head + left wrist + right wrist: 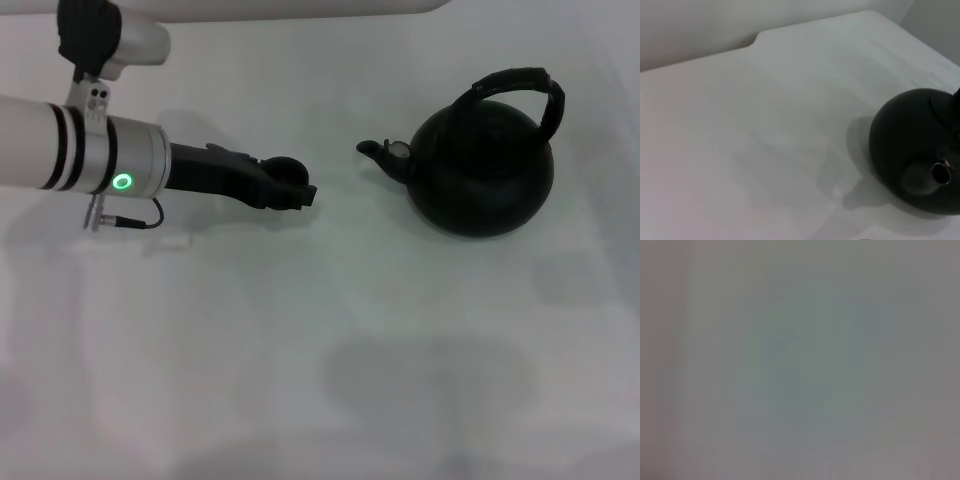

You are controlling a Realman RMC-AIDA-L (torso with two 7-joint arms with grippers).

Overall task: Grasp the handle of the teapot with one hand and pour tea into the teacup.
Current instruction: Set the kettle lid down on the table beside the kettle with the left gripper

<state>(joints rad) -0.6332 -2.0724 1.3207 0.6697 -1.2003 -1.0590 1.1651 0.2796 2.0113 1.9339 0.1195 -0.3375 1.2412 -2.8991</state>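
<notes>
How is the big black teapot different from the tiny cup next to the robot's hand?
The teapot is far bigger than the teacup. The teapot has a spout and an arched handle; the teacup shows neither. The teapot stands in the open on the table, while the teacup is partly hidden behind the left gripper. Both are dark and round.

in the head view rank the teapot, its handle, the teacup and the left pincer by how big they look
1. teapot
2. handle
3. left pincer and teacup: unsure, since the pincer hides part of the cup.
</notes>
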